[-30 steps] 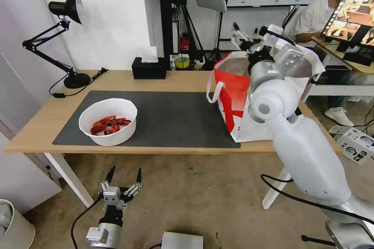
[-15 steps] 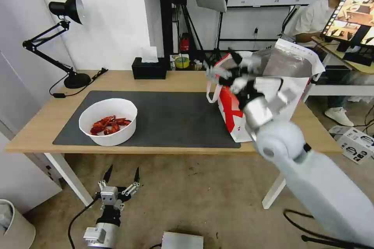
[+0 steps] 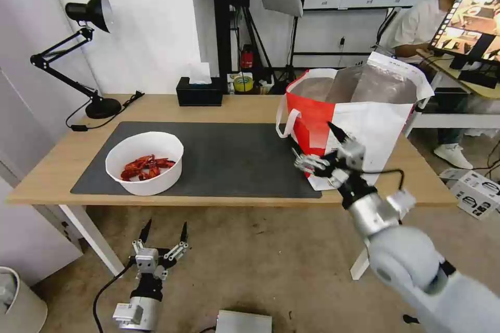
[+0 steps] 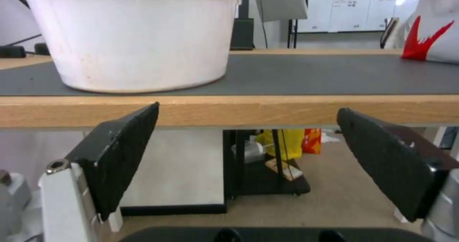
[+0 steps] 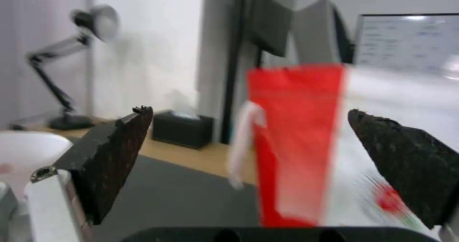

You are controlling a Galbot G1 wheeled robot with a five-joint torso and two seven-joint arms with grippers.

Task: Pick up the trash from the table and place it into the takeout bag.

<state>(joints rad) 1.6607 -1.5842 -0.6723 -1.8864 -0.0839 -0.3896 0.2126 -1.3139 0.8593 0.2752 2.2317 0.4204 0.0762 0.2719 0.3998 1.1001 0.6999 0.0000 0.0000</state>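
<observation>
The right gripper (image 3: 319, 150) is seen with its jaws spread wide and nothing held between them; in the right wrist view the two dark fingers (image 5: 117, 156) frame the red panel of the takeout bag (image 5: 306, 141) with open space on either side, and no contact with the bag can be made out. In the head view this gripper is placed at about 4 o'clock from the picture's centre, in front of the lower near face of the takeout bag (image 3: 364, 125), just above the near edge of the table (image 3: 234, 106). The left gripper (image 3: 162, 237) is held at about table-top height at about 7 o'clock, in front of the table edge, its jaws likewise wide apart and empty; in the left wrist view the table's wooden edge is seen between its fingers (image 4: 119, 152). The white bowl of crayfish shells (image 3: 144, 162) is set on the dark grey mat (image 3: 234, 156) at about 9 o'clock, well apart from the bag, which stands upright at the mat's 3 o'clock end. Against the picture half a second back, the right gripper has been brought down from beside the bag's rim to its lower front, while the left gripper, bowl and bag are found unchanged.
</observation>
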